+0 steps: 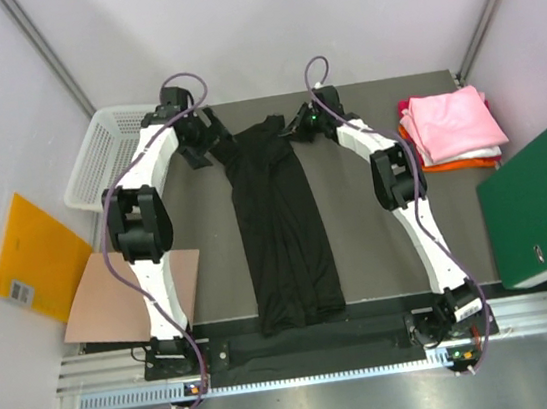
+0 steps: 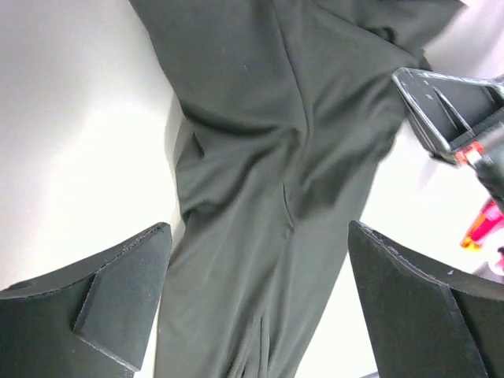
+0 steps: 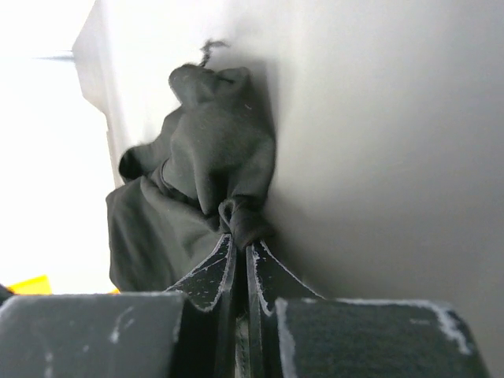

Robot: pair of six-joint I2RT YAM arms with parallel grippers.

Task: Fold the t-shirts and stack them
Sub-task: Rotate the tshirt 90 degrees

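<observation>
Down the middle of the counter (image 1: pixel 369 242) lies the black t-shirt (image 1: pixel 282 234), laid out long. So the right end effector (image 3: pixel 240 244) is clenched on a bunched bit at its far end, while the left end effector (image 2: pixel 258 227) hangs wide open just beside that end. Over at the counter's far right, the folded shirts (image 1: pixel 453 125) sit stacked.

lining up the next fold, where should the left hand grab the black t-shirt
Probably pinch the black t-shirt at its far left corner, coming in from the left with the open left hand. It lies as a long flat strip, and the right hand is shut on the far right corner.
</observation>
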